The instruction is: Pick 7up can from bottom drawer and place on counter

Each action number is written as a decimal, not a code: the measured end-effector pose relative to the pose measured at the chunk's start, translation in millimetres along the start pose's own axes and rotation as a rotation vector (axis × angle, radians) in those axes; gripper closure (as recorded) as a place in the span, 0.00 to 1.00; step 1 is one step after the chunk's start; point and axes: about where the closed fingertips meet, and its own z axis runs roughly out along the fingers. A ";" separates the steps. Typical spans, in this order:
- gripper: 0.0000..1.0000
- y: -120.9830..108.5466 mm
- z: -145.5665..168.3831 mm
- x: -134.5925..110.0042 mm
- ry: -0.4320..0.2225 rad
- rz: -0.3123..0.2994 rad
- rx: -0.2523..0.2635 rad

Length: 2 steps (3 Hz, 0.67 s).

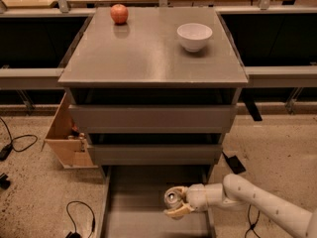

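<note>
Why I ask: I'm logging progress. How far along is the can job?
Done: the bottom drawer is pulled open. In hand: the gripper is above it, closed around the 7up can. Left: carry the can up and set it on the counter, where an apple and a white bowl sit.

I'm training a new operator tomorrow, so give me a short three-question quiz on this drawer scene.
1. True or false: the gripper is over the open bottom drawer, closed around the 7up can.
2. What stands on the counter? A) an apple and a white bowl; B) two cans; C) a mug.
3. Fill in: the 7up can has not yet been placed on the ____.

Key: 1 true; 2 A; 3 counter.
</note>
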 end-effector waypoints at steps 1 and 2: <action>1.00 -1.5 -46.0 -146.1 -0.050 -0.053 0.041; 1.00 -20.7 -66.9 -240.9 -0.057 -0.108 0.104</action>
